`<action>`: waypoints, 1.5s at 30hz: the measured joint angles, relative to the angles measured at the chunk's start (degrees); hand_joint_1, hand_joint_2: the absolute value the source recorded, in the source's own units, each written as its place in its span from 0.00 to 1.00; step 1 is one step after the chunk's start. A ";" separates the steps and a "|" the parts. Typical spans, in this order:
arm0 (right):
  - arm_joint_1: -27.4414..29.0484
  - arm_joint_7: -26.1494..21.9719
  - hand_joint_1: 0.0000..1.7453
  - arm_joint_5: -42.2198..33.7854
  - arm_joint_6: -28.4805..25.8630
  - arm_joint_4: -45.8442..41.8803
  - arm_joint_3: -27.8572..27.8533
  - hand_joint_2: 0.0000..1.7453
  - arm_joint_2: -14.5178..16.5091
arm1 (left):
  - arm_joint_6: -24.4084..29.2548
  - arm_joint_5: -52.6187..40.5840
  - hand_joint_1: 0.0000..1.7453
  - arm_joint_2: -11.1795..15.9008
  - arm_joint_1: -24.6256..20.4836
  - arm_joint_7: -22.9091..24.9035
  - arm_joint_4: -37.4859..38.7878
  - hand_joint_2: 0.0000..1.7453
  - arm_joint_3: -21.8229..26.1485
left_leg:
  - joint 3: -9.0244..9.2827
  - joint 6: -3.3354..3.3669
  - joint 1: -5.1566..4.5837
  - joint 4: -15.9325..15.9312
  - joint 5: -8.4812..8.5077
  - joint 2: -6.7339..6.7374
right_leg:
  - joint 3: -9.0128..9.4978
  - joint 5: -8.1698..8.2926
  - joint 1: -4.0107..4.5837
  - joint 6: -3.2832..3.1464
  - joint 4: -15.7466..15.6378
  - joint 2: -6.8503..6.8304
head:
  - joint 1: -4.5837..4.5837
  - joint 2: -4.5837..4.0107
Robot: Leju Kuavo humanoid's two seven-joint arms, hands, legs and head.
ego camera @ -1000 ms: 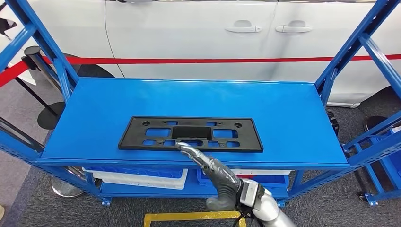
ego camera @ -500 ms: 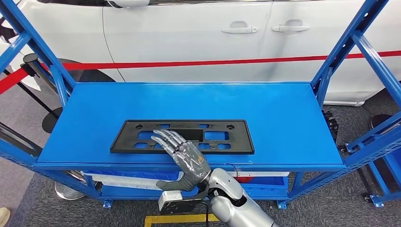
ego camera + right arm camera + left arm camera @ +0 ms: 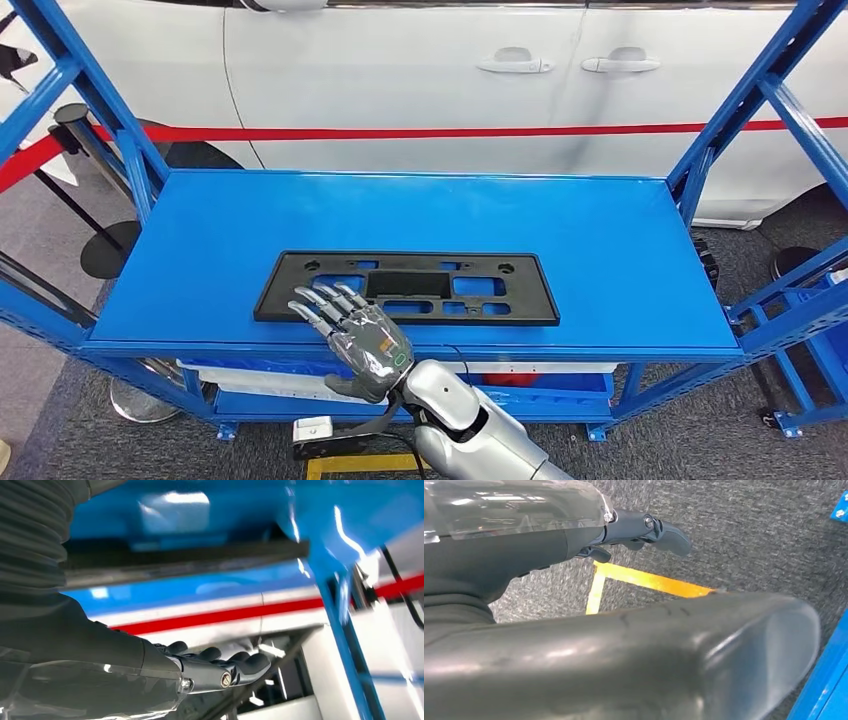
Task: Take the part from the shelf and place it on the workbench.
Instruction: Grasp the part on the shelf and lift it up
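Note:
The part, a flat black plastic frame with several cut-outs, lies on the blue shelf top near its front edge. My right hand reaches up from below, back upward and fingers spread. Its fingertips lie over the frame's front left edge, while the thumb hangs below the shelf lip. The hand holds nothing. In the right wrist view the fingers stretch out above the shelf top, and the frame shows as a dark band. My left hand hangs over the carpet with fingers extended and nothing in it.
Blue uprights frame the shelf on both sides. A white car and a red barrier belt stand behind it. Bins sit on the lower level. Yellow tape marks the grey floor in front.
My right hand has turned from edge-on to palm-down and slid left along the frame's front edge. The view has swayed slightly; the frame has stayed put on the shelf.

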 joint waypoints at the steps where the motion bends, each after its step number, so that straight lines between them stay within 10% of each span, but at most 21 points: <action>1: -0.33 0.10 0.00 0.33 -0.04 1.40 0.05 1.00 0.43 | 0.01 -0.10 0.00 0.05 0.00 0.04 0.00 0.00 0.01 | 0.01 0.00 -0.02 0.00 0.00 -0.03 | -0.17 0.68 0.01 -0.10 0.18 0.00 | 0.00 0.00; 4: -1.94 0.17 0.00 0.86 -0.13 5.12 0.12 1.00 2.11 | 0.05 -0.24 0.00 0.10 -0.01 0.10 0.01 0.00 0.01 | 0.16 -0.17 -0.11 0.03 -0.08 -0.09 | 4.45 6.10 0.26 -0.95 -9.62 0.01 | 0.00 0.00; 7: -3.75 0.51 0.00 1.22 -0.33 8.42 0.22 1.00 3.80 | 0.07 -0.28 0.00 0.10 -0.13 0.08 0.02 0.00 0.00 | 0.09 -0.95 -0.33 -0.02 -0.11 -0.07 | 7.13 7.58 0.75 -1.53 -15.61 0.03 | -0.02 0.00; 11: -4.85 1.08 0.00 1.65 -0.42 11.33 0.29 1.00 5.44 | 0.08 -0.43 0.00 0.25 -0.15 0.02 0.02 0.00 0.01 | -0.38 -2.07 -0.22 1.19 -1.26 -0.03 | 7.45 8.06 0.45 -2.32 -16.59 0.06 | -0.07 0.00; 16: -7.19 2.82 0.00 2.08 0.19 15.07 0.69 1.00 7.78 | 0.02 -0.98 0.00 0.47 -0.14 0.13 0.02 0.00 0.00 | -7.21 -2.64 -0.02 15.70 -7.32 0.00 | 7.74 8.08 0.57 -3.04 -16.83 -0.06 | -0.15 0.00; 21: -9.04 5.48 0.00 1.56 1.08 15.91 2.15 1.00 9.14 | 0.14 -1.32 0.00 0.87 -0.53 0.56 0.02 0.00 0.00 | -0.61 -2.44 -0.01 1.68 -0.38 -0.04 | 7.71 7.18 0.58 -2.21 -15.68 0.19 | -0.22 -0.01; 26: -10.54 7.48 0.00 0.92 1.09 16.69 3.42 1.00 9.53 | 0.23 -1.45 0.00 0.87 -0.61 0.64 0.02 0.00 0.00 | -0.15 -0.73 -0.16 0.41 -0.26 -0.13 | 7.03 6.16 0.58 -1.07 -14.30 0.14 | -0.21 -0.01; 31: -11.73 10.33 0.00 0.75 0.98 18.74 4.16 1.00 9.57 | 0.23 -1.95 0.00 1.22 -0.77 0.63 0.02 0.00 0.00 | -0.09 -0.01 -0.19 0.30 -0.25 -0.04 | -0.19 0.27 0.26 -0.32 0.08 0.07 | -0.21 0.00; 36: -13.49 12.73 0.00 0.89 0.71 20.97 4.25 1.00 9.59 | 0.10 -2.22 0.00 1.33 -0.82 0.65 0.02 0.00 0.00 | 0.02 -0.17 -0.52 0.31 -0.37 -0.17 | 5.25 7.96 1.01 -2.20 -12.95 0.04 | -0.22 0.00; 41: -14.52 14.47 0.00 1.66 0.51 23.30 4.26 1.00 9.62 | 0.05 -2.55 0.00 1.51 -0.95 0.63 0.02 0.00 0.00 | 0.00 -1.60 -0.40 0.32 -0.84 -0.05 | 6.86 8.75 1.00 -2.84 -16.82 0.05 | -0.23 0.00; 45: -15.19 16.19 0.00 2.55 0.82 25.23 4.28 1.00 9.78 | 0.03 -2.78 0.00 1.81 -1.05 0.81 0.02 0.00 -0.02 | -5.15 -2.49 -0.22 11.58 -6.57 -0.01 | 7.37 9.06 0.79 -3.30 -17.61 -0.16 | -0.31 0.00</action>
